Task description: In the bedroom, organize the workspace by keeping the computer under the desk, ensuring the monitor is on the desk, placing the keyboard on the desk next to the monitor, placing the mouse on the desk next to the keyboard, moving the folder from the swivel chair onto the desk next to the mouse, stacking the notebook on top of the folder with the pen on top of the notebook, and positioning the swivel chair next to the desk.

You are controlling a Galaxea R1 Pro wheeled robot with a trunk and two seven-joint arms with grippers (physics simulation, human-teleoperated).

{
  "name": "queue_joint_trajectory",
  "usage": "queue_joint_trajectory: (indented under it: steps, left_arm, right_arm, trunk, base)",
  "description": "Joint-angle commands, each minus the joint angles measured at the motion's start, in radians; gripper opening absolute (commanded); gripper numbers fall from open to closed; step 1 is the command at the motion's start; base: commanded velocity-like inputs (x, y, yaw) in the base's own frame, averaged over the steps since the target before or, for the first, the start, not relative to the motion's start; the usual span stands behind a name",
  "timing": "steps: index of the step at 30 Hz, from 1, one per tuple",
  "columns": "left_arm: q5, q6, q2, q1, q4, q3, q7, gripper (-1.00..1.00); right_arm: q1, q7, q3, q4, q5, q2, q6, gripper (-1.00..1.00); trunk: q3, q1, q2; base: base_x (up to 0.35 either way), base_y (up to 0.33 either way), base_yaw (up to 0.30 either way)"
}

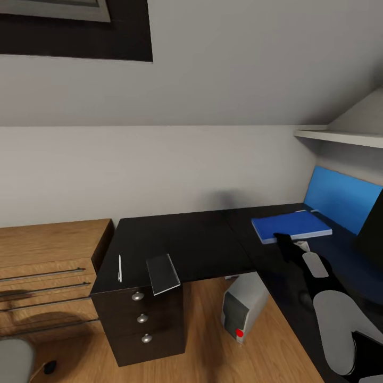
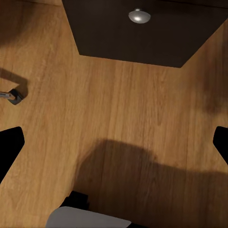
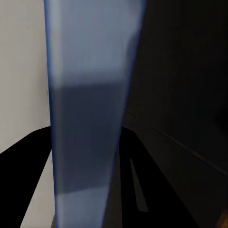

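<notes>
The right gripper (image 1: 287, 246) clamps the near edge of the folder (image 1: 291, 226), which is held level just above the desk (image 1: 186, 244) at two o'clock (seemingly being set down), while the left gripper (image 2: 114, 142) hangs open over the floor (image 2: 118, 114).

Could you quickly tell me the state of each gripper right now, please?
Left gripper: open, empty, over the floor.
Right gripper: shut on the folder.

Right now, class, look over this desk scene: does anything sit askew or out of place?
Yes. The notebook hangs over the desk's front edge above the drawers, tilted and part unsupported. The computer on the floor stands upright. The pen lies near the same edge. The folder is held level by the right gripper.
</notes>
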Motion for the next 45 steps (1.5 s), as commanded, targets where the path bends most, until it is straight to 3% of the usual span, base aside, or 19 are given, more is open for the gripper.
queue_joint_trajectory:
  steps: [1, 16, 45]
  left_arm:
    - [0.007, 0.003, 0.001, 0.0, -0.002, -0.003, 0.008, 1.0]
    - [0.007, 0.003, 0.001, 0.0, -0.002, -0.003, 0.007, 1.0]
    - [0.007, 0.003, 0.001, 0.0, -0.002, -0.003, 0.007, 1.0]
  right_arm:
    - [-0.001, -0.006, -0.003, -0.001, -0.008, 0.0, 0.006, -1.0]
    - [-0.001, -0.141, -0.006, 0.032, -0.01, -0.001, 0.005, -1.0]
    - [-0.001, -0.154, -0.006, 0.034, -0.01, 0.0, 0.005, -1.0]
  trunk:
    - [-0.001, 0.0, -0.001]
    - [-0.001, 0.0, -0.001]
    - [-0.001, 0.0, -0.001]
  base:
    - [0.0, 0.0, 0.0]
    - [0.0, 0.0, 0.0]
    - [-0.04, -0.023, 0.0]
